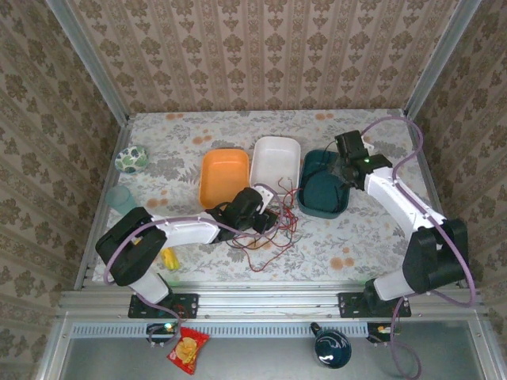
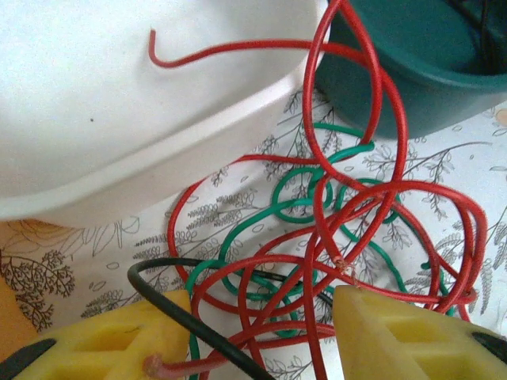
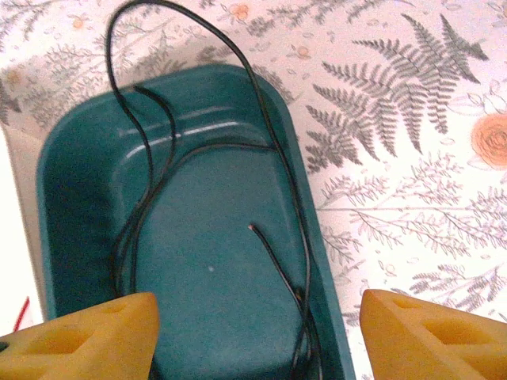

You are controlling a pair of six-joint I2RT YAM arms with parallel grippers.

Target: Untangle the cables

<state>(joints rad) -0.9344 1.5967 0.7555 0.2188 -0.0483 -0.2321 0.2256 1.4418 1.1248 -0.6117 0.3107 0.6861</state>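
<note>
Both jaws gape: left gripper (image 2: 261, 332) over the red cable (image 2: 372, 103) and green cable (image 2: 293, 186) knotted toward the table's near edge by the white tray (image 2: 119, 119), right gripper (image 3: 257, 324) above the black cable (image 3: 158, 182) in the teal tray (image 3: 79, 198). Best pinch one red strand alone and draw slowly.
</note>
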